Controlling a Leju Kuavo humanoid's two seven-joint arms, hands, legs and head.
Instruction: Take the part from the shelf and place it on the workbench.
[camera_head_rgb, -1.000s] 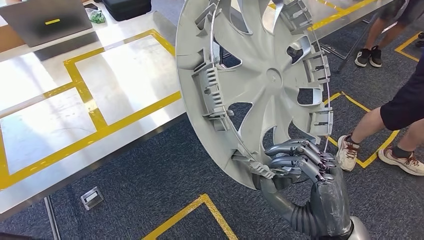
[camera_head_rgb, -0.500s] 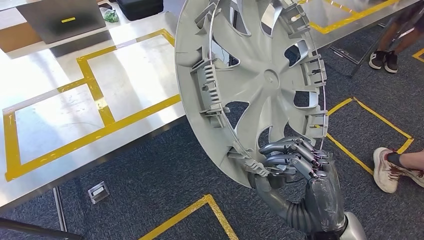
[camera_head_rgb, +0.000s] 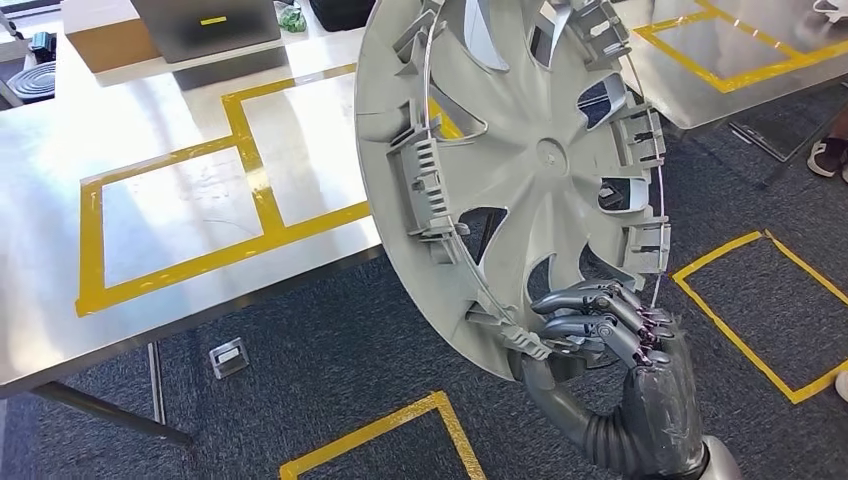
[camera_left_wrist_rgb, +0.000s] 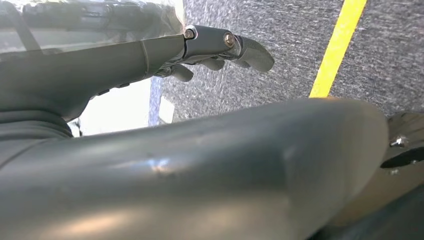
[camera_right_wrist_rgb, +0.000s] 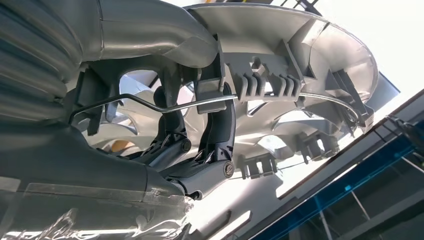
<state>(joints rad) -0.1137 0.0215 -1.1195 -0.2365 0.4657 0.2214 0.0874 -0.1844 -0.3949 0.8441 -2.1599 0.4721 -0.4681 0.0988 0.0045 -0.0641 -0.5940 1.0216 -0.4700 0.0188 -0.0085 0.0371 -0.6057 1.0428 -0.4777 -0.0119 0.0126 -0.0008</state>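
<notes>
I have the wheel cover (camera_head_rgb: 520, 170) clamped at its lower rim in the right robot hand (camera_head_rgb: 600, 335), standing near upright over the floor, just off the table (camera_head_rgb: 60, 320) edge. To do this well I'd carry it toward 10 o'clock over the taped squares (camera_head_rgb: 180, 215), tilt it flat, then let go low. The left robot hand (camera_left_wrist_rgb: 220, 50) hangs over carpet, holding nothing, fingers loosely apart. Against a second ago, the view has swung: the table sits closer and fuller, and the bystander's legs are mostly gone.
</notes>
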